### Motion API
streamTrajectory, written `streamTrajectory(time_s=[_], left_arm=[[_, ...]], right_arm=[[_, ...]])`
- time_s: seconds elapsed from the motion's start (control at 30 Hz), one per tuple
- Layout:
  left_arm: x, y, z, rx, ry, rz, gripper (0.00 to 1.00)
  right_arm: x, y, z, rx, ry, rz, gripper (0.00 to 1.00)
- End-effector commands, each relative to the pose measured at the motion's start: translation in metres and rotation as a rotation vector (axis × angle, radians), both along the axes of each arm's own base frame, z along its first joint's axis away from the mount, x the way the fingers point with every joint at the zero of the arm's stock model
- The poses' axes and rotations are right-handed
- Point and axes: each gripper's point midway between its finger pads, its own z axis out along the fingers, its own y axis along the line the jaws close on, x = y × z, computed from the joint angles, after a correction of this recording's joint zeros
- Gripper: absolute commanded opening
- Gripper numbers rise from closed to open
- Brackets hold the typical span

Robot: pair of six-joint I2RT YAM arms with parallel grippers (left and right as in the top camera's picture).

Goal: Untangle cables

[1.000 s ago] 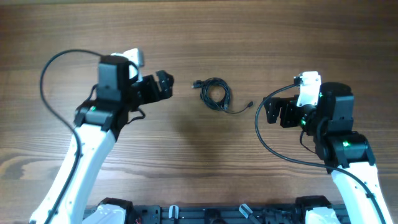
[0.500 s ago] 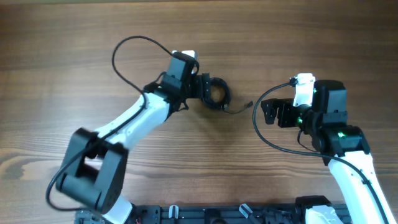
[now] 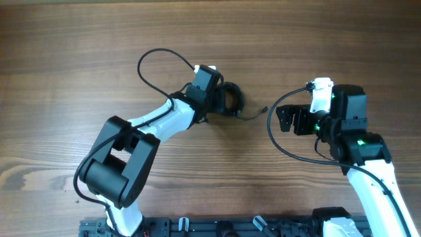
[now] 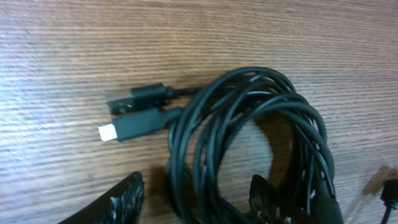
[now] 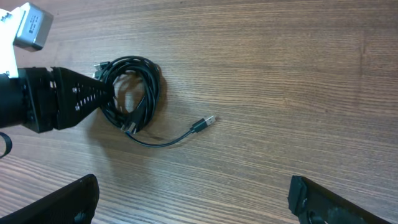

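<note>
Having reached the cables point(image 4: 189, 143), the left end effector point(image 4: 196, 196) straddles them unclamped; right end effector point(image 5: 189, 199) open.

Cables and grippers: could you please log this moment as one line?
cables: coiled bundle | left gripper: open, straddling bundle's side | right gripper: open, empty, apart

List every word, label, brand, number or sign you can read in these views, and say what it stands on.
No readable text in any view.
USB plugs of the cable bundle: no marking visible.
White module on the right arm: too small to show any print.
Wooden table: bare grain, no label.
</note>
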Motion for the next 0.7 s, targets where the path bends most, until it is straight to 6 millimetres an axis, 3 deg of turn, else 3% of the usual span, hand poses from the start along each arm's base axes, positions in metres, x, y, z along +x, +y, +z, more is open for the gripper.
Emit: streamTrajectory(time_s=[0.0, 0.1, 0.13, 0.17, 0.33, 0.4, 0.53, 0.67], left_arm=[[0.003, -0.002, -0.004, 0.025, -0.011, 0.011, 0.4], [0.001, 0.0, -0.005, 0.03, -0.003, 0.012, 0.2], [-0.003, 0.002, -0.008, 0.041, 0.017, 0.011, 0.08], [-0.005, 0.003, -0.009, 0.048, 0.028, 0.011, 0.04], [-0.015, 0.008, -0.016, 0.062, 0.08, 0.026, 0.04], [-0.022, 0.002, -0.014, 0.028, 0.111, -0.001, 0.04], [-0.04, -0.021, 0.023, -0.12, 0.146, -0.094, 0.04], [-0.051, -0.036, 0.08, -0.249, 0.099, -0.17, 0.04]], right_arm=[[0.003, 0.002, 0.006, 0.02, -0.006, 0.0, 1.0], [0.003, 0.002, 0.006, 0.02, -0.007, -0.001, 1.0], [0.003, 0.002, 0.006, 0.02, -0.006, 0.0, 1.0], [0.003, 0.002, 0.006, 0.022, -0.005, 0.001, 1.0], [0.002, 0.008, 0.008, 0.047, -0.008, 0.023, 1.0], [0.003, 0.012, 0.009, 0.07, -0.008, 0.042, 1.0], [0.003, 0.024, 0.002, 0.123, 0.027, 0.088, 1.0], [0.008, 0.036, -0.012, 0.178, 0.074, 0.132, 1.0]])
